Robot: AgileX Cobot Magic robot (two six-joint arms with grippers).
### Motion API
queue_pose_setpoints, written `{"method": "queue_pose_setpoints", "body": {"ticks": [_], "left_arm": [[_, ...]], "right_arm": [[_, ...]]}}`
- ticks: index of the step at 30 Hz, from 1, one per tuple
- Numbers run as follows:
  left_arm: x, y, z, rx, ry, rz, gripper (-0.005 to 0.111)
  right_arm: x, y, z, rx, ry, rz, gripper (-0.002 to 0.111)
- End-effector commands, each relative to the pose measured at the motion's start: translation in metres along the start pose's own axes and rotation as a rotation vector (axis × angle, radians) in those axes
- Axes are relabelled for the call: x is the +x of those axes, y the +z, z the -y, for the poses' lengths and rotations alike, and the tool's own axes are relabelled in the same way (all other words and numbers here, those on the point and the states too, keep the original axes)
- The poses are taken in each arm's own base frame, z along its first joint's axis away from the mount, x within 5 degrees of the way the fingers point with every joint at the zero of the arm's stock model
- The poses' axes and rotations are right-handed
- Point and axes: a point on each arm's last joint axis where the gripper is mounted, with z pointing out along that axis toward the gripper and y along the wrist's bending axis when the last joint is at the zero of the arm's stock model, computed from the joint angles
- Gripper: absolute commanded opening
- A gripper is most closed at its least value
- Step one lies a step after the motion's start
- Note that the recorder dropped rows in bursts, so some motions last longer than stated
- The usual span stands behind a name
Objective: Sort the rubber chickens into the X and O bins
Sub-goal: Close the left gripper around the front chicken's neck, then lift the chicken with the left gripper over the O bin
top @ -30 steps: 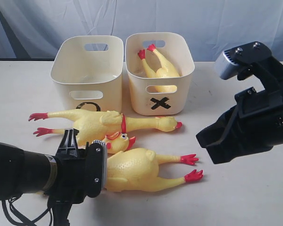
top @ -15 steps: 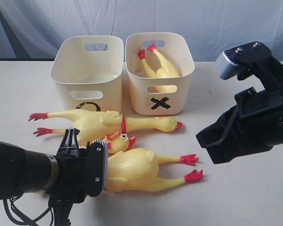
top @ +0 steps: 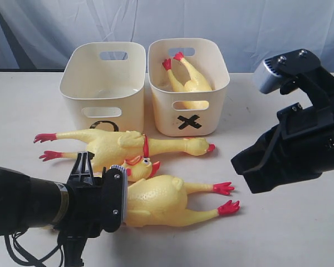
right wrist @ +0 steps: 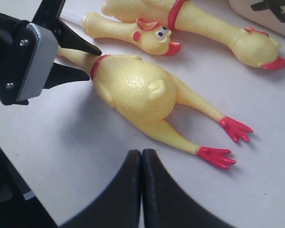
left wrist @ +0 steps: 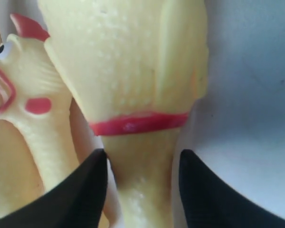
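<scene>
Jaws parted, the left gripper (left wrist: 138,159) straddles the red-banded neck of the nearest large yellow rubber chicken (top: 156,201), apparently not yet pinching it. The bird lies on the pale table (top: 289,228), its long body running straight away from that gripper, red feet toward the closed, empty right gripper (right wrist: 141,159), the farther of the two.

- A pale beige table (top: 278,233) is stretching across the whole near part of the scene, its matte top catching soft shadows.
- A wrinkled whitish backdrop cloth (top: 239,22) is hanging behind the table's far edge, running from left to right.
- A dark strip (top: 22,70) is showing at the far left, between cloth and tabletop.
</scene>
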Motion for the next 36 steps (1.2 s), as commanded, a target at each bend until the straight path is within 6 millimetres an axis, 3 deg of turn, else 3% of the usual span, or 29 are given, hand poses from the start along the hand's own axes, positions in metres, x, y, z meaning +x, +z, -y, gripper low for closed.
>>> {"method": "queue_pose_setpoints", "body": {"ticks": [1, 11, 20, 25, 36], "left_arm": [[0.001, 0.006, 0.002, 0.021, -0.016, -0.010, 0.045], [0.002, 0.011, 0.005, 0.042, -0.009, -0.021, 0.043], [0.002, 0.011, 0.005, 0.040, -0.009, -0.021, 0.000], [-0.001, 0.002, 0.000, 0.008, -0.072, 0.002, 0.000], [-0.002, -0.039, -0.014, -0.123, -0.283, 0.025, 0.000]], "right_arm": [[0.000, -0.001, 0.000, 0.000, 0.003, 0.010, -0.001], [0.000, -0.001, 0.000, 0.000, 0.003, 0.010, -0.001], [0.000, -0.001, 0.000, 0.000, 0.003, 0.010, -0.001], [0.001, -0.001, -0.001, -0.006, 0.003, -0.001, -0.001], [0.002, -0.001, -0.001, -0.010, 0.003, -0.008, -0.001]]}}
